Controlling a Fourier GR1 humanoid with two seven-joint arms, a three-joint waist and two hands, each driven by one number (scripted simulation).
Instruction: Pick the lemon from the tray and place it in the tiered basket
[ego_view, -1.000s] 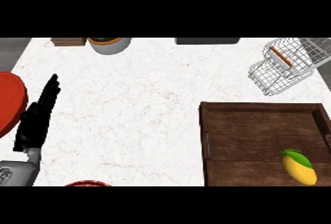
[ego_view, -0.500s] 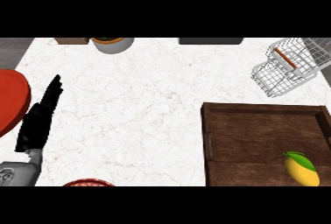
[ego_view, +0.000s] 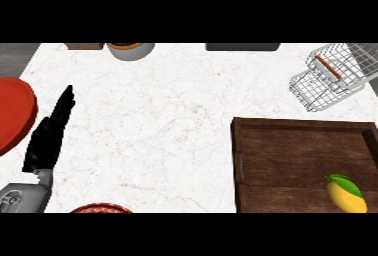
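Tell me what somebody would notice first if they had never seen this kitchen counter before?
Probably the yellow lemon with its green leaf, lying in the near right corner of the dark wooden tray at the right. Next comes the big red plate at the left edge, with the robot's black left hand beside it, fingers straight. The white wire tiered basket stands at the far right, beyond the tray.
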